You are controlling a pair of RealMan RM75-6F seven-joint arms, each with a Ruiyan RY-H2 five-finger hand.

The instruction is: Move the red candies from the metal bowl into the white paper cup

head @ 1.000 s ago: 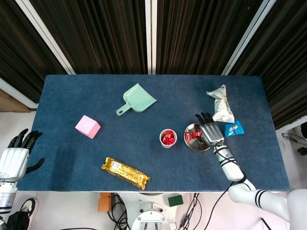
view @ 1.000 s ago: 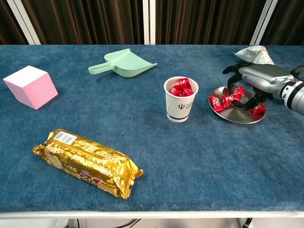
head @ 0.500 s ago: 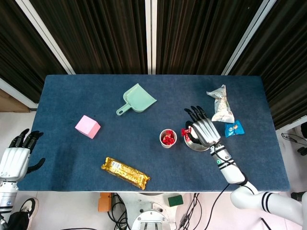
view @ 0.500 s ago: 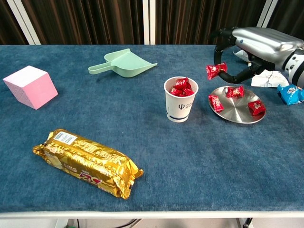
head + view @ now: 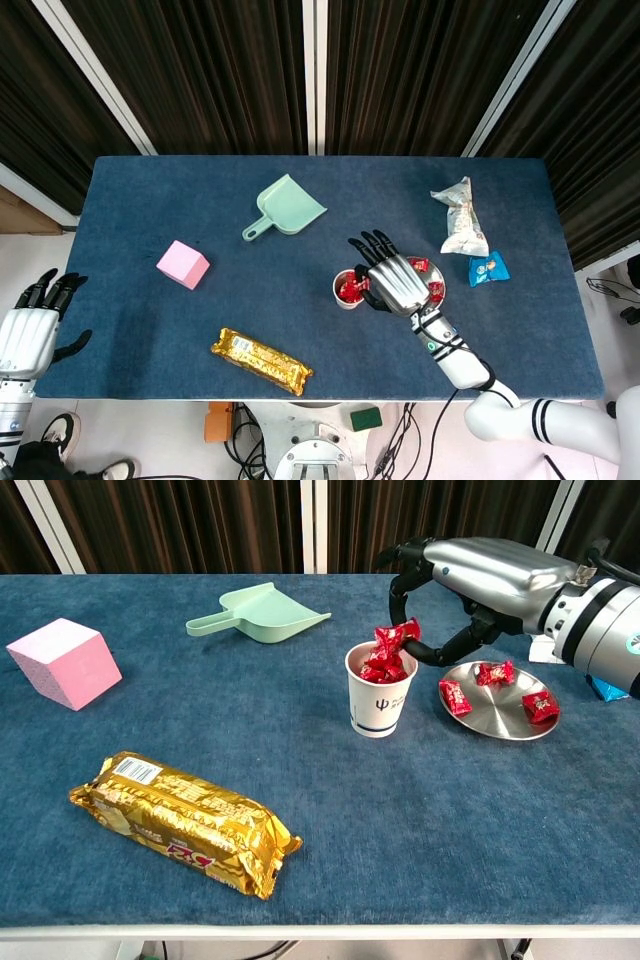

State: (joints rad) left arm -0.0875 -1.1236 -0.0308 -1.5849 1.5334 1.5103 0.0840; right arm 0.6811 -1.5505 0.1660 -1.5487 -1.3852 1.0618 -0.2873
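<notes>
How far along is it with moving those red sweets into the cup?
Partly done. The white paper cup already holds several red candies. The right hand pinches one more candy just above the cup's mouth, not yet dropped. Three candies are left in the metal bowl. The left hand waits idle off the table's edge.

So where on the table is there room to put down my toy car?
Plenty of bare cloth lies between the pink cube, the green dustpan and the paper cup, and along the front edge right of the gold snack bar. It is crowded around the metal bowl, where the right hand holds a candy.
</notes>
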